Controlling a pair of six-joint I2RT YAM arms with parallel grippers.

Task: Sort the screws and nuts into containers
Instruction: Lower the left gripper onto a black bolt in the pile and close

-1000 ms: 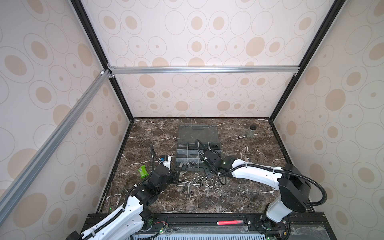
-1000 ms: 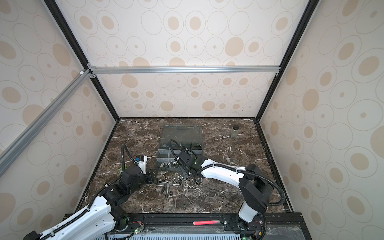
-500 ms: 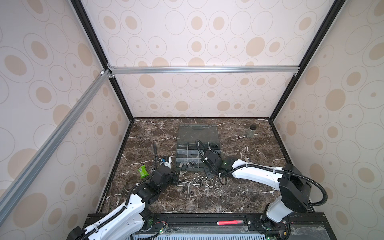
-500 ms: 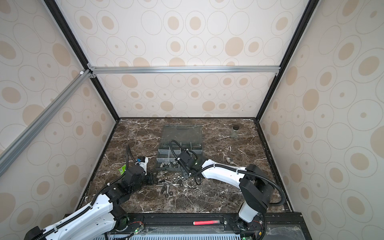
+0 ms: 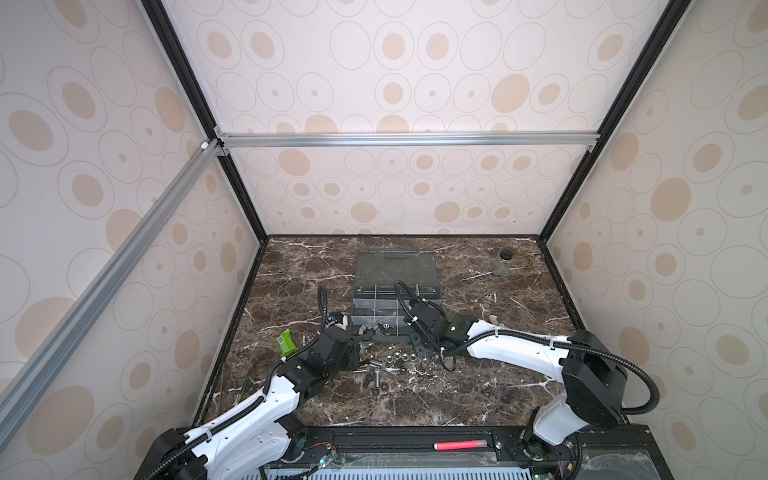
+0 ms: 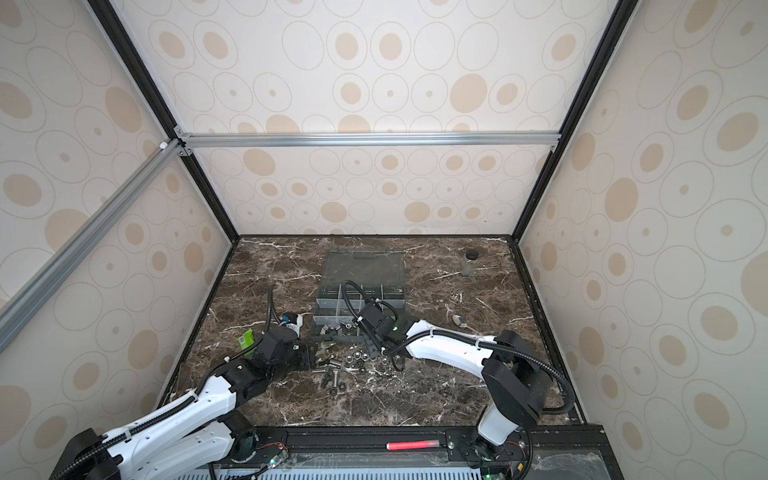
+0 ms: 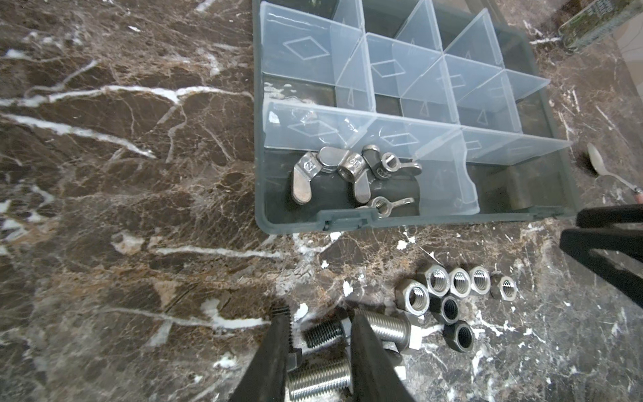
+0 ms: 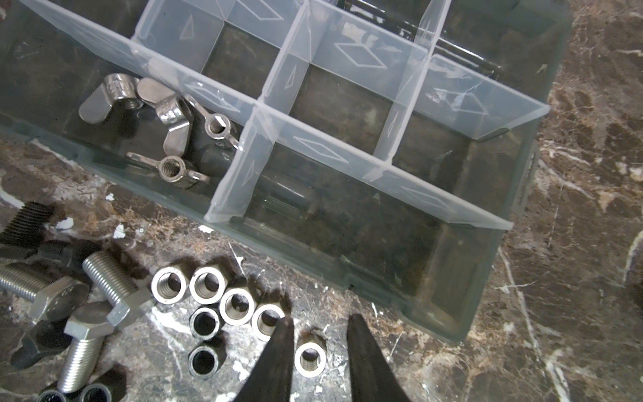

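Note:
The grey organizer box (image 5: 376, 309) (image 7: 259, 146) lies open, and its containers are the clear-walled compartments. Several wing nuts (image 7: 348, 174) (image 8: 163, 118) lie in its front corner compartment. In front of the box, hex nuts (image 7: 452, 285) (image 8: 215, 292) and screws (image 8: 87, 313) (image 5: 374, 372) lie loose on the marble. My left gripper (image 7: 320, 311) (image 5: 360, 360) is open, its fingers on either side of a dark screw (image 7: 322, 334) and a silver screw (image 7: 318, 379). My right gripper (image 8: 320, 318) (image 6: 372, 351) is open, straddling a small silver nut (image 8: 309, 358) with a gap beside it.
The box's clear lid (image 5: 397, 266) lies flat behind it. A glass jar with a black lid (image 5: 502, 264) stands at the back right. A green packet (image 5: 284, 341) lies left of my left arm, and a spoon (image 7: 598, 163) lies right of the box.
My left gripper has moved slightly to the right. The right arm has moved slightly to the right too.

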